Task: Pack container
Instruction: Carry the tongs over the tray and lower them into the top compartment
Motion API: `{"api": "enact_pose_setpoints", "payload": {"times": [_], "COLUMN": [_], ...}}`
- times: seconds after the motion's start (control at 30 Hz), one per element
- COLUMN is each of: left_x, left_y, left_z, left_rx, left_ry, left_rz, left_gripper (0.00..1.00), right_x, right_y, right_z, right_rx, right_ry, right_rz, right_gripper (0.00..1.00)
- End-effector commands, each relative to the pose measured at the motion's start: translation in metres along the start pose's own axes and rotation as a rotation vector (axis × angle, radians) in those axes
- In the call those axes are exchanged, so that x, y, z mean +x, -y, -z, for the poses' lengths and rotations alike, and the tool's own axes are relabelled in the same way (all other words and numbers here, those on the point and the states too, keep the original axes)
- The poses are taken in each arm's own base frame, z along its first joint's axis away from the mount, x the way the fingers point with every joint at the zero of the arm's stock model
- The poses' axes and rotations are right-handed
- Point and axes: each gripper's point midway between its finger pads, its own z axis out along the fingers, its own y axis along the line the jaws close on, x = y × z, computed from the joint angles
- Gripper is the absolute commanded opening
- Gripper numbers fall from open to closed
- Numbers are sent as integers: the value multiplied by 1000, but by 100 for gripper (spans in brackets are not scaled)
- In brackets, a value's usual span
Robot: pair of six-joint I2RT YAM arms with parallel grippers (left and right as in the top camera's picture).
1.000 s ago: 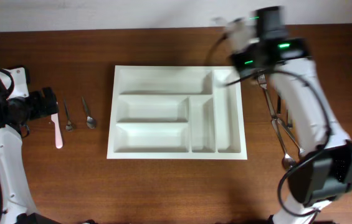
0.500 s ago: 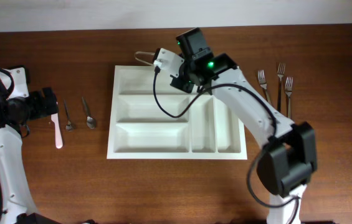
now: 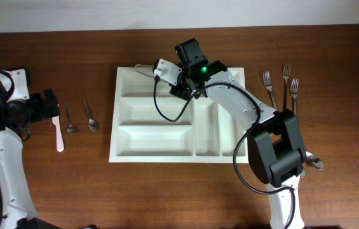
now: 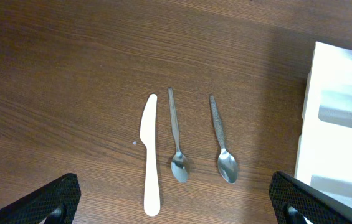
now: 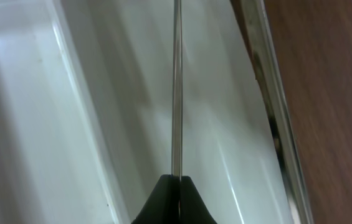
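The container (image 3: 179,158) is a large white compartment tray in the middle of the table. My right gripper (image 3: 161,70) hangs over its top long compartment, shut on a thin metal utensil (image 3: 142,66) that points left toward the tray's top-left corner. The right wrist view shows that utensil (image 5: 177,87) edge-on, running straight out from the shut gripper (image 5: 176,180) above the tray's white floor (image 5: 70,93). My left gripper (image 3: 47,108) stands open left of the tray, above a white plastic knife (image 4: 151,155) and two small spoons (image 4: 177,143) (image 4: 222,143), holding nothing (image 4: 176,199).
Three forks (image 3: 286,79) lie side by side on the wood right of the tray. A spoon bowl (image 3: 314,163) shows beside the right arm's base. The plastic knife (image 3: 58,130) and the two spoons (image 3: 68,119) (image 3: 91,116) lie between my left arm and the tray's edge (image 4: 337,124).
My right arm has swung from just behind the tray's top-right corner to its top compartment, carrying the metal utensil. The left arm has not moved.
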Motion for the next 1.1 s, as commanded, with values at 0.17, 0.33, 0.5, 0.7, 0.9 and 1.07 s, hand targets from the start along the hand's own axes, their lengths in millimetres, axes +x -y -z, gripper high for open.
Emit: {"api": "enact_pose_setpoints", "payload": {"times": [0.17,0.33,0.5,0.7,0.9,1.07], "left_x": [-7,-7,-7,-7,-7,-7], "left_y": [-1,-1,-1,-1,-1,-1], "left_z": [7,7,7,7,7,7], "left_rx": [-6,-6,-6,-6,-6,-6], "left_ry": [24,24,24,24,24,24], "left_rz": [-15,-15,-15,-15,-15,-15], "left_gripper": [99,99,99,99,99,99], "right_x": [-5,3,19,26,27,-7], "right_y": [-3,-6,-14,-21,-23,-3], "right_z": [-3,-13,-29,-30,-26,8], "right_rx": [-24,-39,-71,-101,-109,-36], "right_ry": [25,8,-33,-60,-71,2], "right_rz": [3,-2,48,73,58,17], "right_gripper": [4,4,4,4,83,99]}}
